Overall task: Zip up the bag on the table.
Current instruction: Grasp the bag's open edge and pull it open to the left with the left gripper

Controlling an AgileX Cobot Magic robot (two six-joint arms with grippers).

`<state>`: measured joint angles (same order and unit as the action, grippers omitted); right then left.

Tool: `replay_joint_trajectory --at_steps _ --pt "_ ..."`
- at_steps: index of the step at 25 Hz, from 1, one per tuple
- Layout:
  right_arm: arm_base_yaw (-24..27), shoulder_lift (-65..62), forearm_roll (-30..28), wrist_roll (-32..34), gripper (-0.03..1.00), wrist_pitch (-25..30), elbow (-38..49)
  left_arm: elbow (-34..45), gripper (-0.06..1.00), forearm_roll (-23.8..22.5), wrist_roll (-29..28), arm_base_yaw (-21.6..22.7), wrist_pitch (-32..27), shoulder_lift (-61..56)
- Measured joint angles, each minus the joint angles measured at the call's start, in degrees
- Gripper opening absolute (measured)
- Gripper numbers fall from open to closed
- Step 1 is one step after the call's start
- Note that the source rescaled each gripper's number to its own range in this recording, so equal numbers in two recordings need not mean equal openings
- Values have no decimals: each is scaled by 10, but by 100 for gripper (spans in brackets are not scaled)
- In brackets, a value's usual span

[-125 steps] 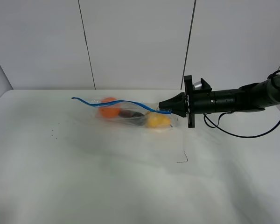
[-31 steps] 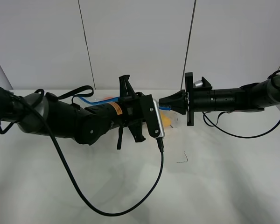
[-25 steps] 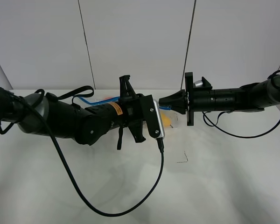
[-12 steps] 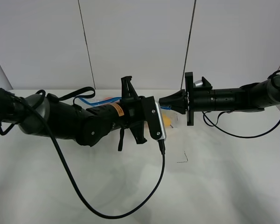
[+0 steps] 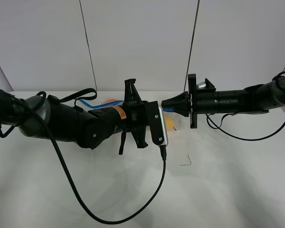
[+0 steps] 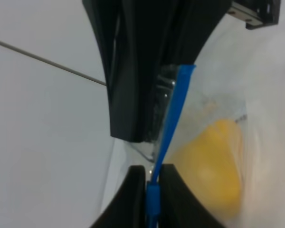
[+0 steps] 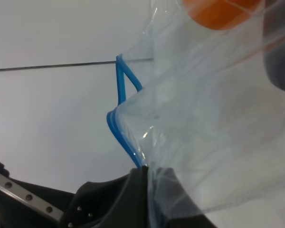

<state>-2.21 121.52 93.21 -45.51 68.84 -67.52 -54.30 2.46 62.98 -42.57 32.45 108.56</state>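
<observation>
I have the right hand (image 5: pixel 170 105) pressed together on the right end of the zip strip (image 6: pixel 173 118), and I take that as my anchor: it holds the edge of the bag (image 7: pixel 204 118) up off the counter (image 5: pixel 228 180) and keeps the strip taut so it cannot bunch. The bag sits toward the far middle of the counter, largely hidden behind my left arm in the high view, with only a bit of yellow and orange showing past it. The left hand (image 6: pixel 151 178) reaches across from the left, and its wrist view shows its two fingers closed on the same blue strip just beside the right hand's dark fingers, with a short run of strip between them. I judge this pairing is set up for a sliding seal, with one hand fixing the end and the other pinching the two tracks together, ready to run leftward along the edge. From the right wrist view, the strip loops and splits apart further along, so I read most of the mouth as not yet sealed. The yellow fruit (image 6: pixel 213 161) lies close under the pinch and the orange fruit (image 7: pixel 218 9) further off. Their weight should keep the floppy body down while I pull, though the slack film could fold into the track.
</observation>
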Motion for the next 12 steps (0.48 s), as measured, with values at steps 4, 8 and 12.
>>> replay_joint_trajectory --at_steps 4,8,12 --pt "-2 0 8 0 0 -4 0 1 0 -7 15 17 -2 -2" --pt "-2 0 10 0 0 -4 0 23 0 -11 17 43 3 -14" --pt "-2 0 7 0 0 1 0 52 0 -10 17 73 4 -42"
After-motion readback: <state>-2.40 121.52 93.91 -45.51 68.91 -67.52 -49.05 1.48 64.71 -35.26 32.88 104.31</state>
